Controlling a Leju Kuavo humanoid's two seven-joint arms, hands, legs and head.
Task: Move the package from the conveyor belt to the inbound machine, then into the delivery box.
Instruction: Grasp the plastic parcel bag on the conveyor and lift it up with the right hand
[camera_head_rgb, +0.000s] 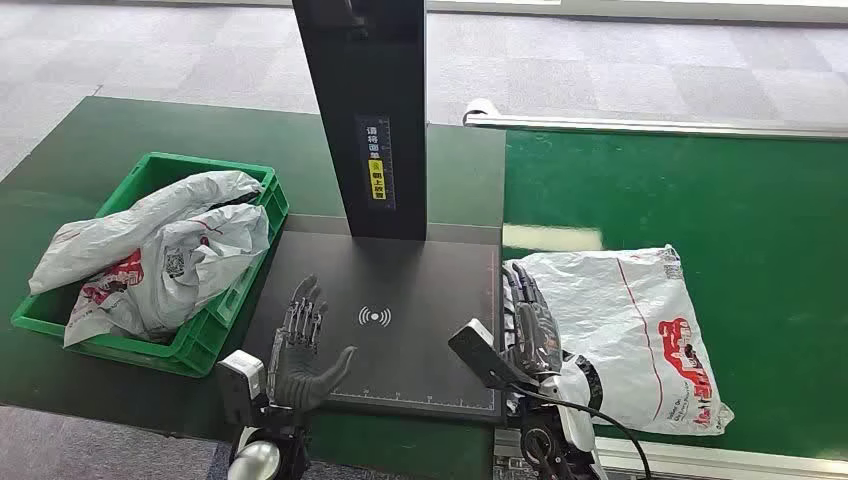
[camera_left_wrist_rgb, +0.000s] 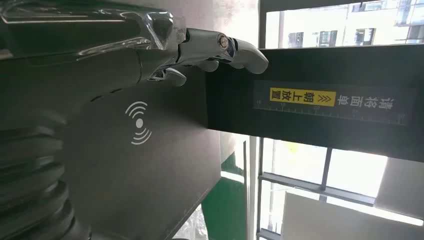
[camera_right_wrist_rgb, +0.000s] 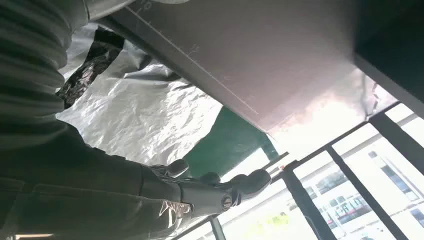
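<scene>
Grey carpet floor (camera_head_rgb: 150, 50), probably daylit windows (camera_left_wrist_rgb: 350, 175)

The right hand (camera_head_rgb: 528, 322) hides the package's (camera_head_rgb: 630, 330) near-left edge.

The left hand (camera_left_wrist_rgb: 165, 55), fingers extended, hovers over the inbound machine (camera_left_wrist_rgb: 150, 165) beside its black post (camera_left_wrist_rgb: 325, 100).

Left hand (camera_head_rgb: 303, 350): dark grey palm, thick grey thumb, silvery segmented fingers. Right hand (camera_head_rgb: 530, 325): dark fingers, white wrist shell, black cable, boxy black wrist camera.
</scene>
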